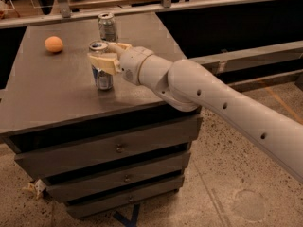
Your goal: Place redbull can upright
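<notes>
The redbull can [103, 79] is slim, silver and blue, with a silver top. It stands upright on the dark table top [57, 93], left of the middle, with its base touching or just above the surface. My gripper [101, 53] reaches in from the right and is shut on the can's upper half, one cream finger in front of it and one behind. The white arm [213, 103] runs off to the lower right.
A wider dull silver-grey can [107, 26] stands at the table's far edge, just behind my gripper. An orange ball [54, 44] lies at the far left. The table is a drawer cabinet [118, 148] on a speckled floor. A rail runs behind it.
</notes>
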You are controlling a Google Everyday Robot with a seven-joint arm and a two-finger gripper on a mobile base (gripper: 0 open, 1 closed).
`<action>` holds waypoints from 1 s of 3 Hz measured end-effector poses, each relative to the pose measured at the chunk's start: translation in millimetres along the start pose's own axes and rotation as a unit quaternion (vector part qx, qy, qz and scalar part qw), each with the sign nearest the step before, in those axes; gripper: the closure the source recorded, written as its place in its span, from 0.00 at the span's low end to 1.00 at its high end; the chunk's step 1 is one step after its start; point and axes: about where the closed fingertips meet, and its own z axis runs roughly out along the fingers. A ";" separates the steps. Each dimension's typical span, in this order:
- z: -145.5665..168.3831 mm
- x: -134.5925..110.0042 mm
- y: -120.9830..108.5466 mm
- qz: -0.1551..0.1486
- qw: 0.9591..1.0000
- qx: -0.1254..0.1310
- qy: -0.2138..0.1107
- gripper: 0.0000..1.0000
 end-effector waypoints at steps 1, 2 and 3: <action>0.7 0.3 0.6 -0.002 1.000 -0.001 0.000 1.00; 3.8 1.1 4.4 -0.006 1.000 -0.013 -0.001 0.84; 6.4 2.3 7.8 -0.009 1.000 -0.022 -0.002 0.61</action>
